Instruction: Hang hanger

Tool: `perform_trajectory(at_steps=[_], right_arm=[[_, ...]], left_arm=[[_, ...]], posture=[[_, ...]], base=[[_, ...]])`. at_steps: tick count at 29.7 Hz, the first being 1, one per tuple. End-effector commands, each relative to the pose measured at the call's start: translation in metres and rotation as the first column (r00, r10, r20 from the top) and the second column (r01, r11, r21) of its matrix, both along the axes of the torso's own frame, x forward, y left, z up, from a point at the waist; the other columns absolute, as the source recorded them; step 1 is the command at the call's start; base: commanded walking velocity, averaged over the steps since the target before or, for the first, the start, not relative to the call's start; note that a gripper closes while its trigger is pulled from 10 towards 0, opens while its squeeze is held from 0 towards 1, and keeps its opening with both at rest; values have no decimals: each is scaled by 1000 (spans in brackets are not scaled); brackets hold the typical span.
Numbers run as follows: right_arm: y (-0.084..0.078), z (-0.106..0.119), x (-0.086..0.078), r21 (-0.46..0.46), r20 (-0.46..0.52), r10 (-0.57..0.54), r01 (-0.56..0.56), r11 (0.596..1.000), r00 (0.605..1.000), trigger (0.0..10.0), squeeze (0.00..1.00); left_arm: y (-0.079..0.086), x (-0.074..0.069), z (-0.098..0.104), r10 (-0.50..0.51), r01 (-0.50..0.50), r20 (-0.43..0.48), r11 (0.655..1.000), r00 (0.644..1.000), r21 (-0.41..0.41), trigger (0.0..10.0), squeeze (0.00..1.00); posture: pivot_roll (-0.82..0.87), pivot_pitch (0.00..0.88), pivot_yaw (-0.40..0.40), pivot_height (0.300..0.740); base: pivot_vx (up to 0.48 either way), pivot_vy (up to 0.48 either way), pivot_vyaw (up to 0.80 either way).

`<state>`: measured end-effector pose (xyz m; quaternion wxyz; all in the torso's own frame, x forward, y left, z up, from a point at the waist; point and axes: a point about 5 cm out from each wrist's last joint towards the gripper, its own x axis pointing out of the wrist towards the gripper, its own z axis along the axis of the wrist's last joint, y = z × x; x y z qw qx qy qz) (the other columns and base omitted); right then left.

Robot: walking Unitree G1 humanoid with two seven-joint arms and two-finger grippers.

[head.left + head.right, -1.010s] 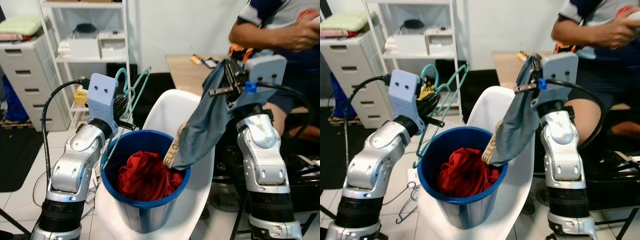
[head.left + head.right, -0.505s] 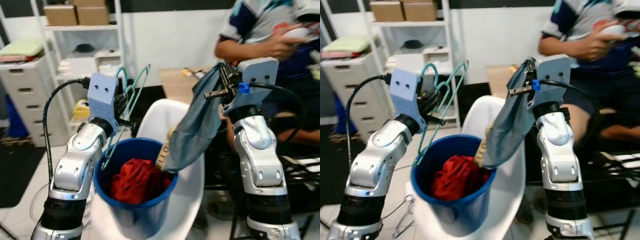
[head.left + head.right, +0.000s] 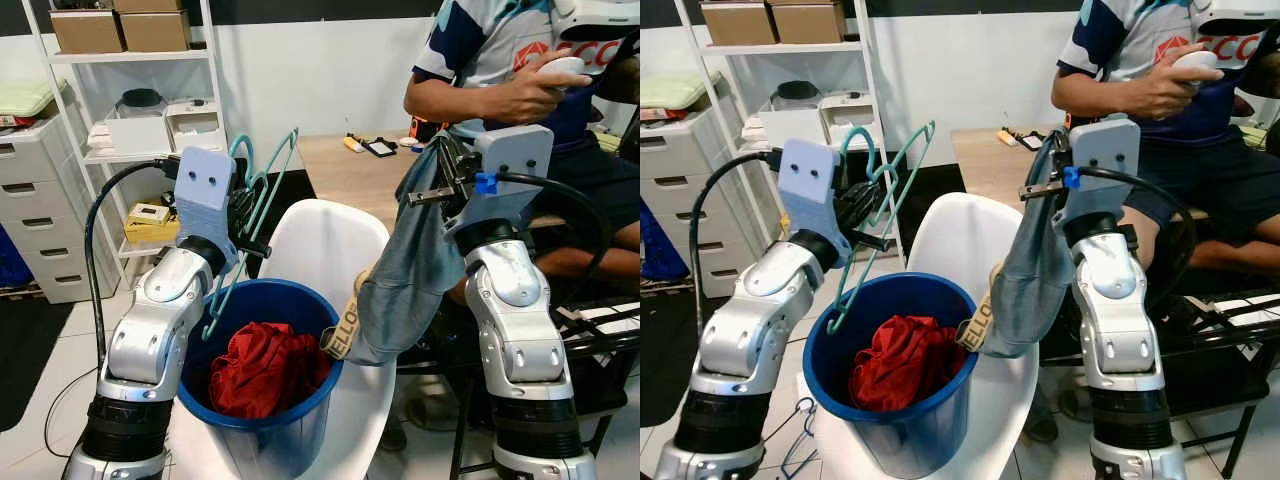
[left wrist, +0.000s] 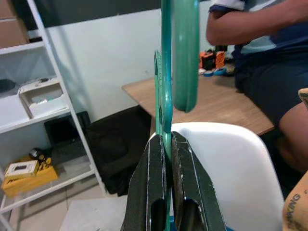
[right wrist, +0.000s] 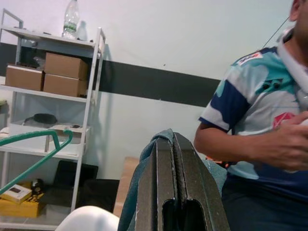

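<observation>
Garment [image 3: 405, 280] now lifted from bucket [image 3: 255, 400]; end effectors clamp it and hanger [image 3: 255, 215].

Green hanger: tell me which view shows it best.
Right eye view: the whole green hanger shows, hook to lower bar, pinched by the left gripper. Left eye view similar, partly overlapped. Left wrist view: edge-on between the fingers. Right wrist view: one corner.

A white chair [image 3: 330, 250] carries a blue bucket [image 3: 250, 440] on its seat — red cloth [image 3: 262, 365] is heaped inside. Behind, a wooden bench [image 3: 350, 175] bears small items near its far edge — too small to identify. Wire hangers [image 3: 800, 450] lie on the tiled floor [image 3: 40, 430].
</observation>
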<state>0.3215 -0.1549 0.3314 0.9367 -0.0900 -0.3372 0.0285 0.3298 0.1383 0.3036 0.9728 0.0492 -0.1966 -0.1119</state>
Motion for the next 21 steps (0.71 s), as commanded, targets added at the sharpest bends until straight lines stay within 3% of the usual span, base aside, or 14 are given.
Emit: perform_trajectory(at_steps=[1, 21], right_arm=[[2, 0, -3, 6, 5, 13, -13, 1000, 1000, 10000, 0], [7, -2, -2, 3, -2, 35, -35, 999, 999, 10000, 0]], left_arm=[[-1, -1, 0, 3, -3, 8, 1000, 1000, -3, 10000, 0], [2, 1, 1, 20, -20, 12, 1000, 1000, -7, 10000, 0]], posture=[[-55, 134, 10, 740], [-52, 133, 6, 740]], base=[[-368, 0, 0], [-374, 0, 0]])
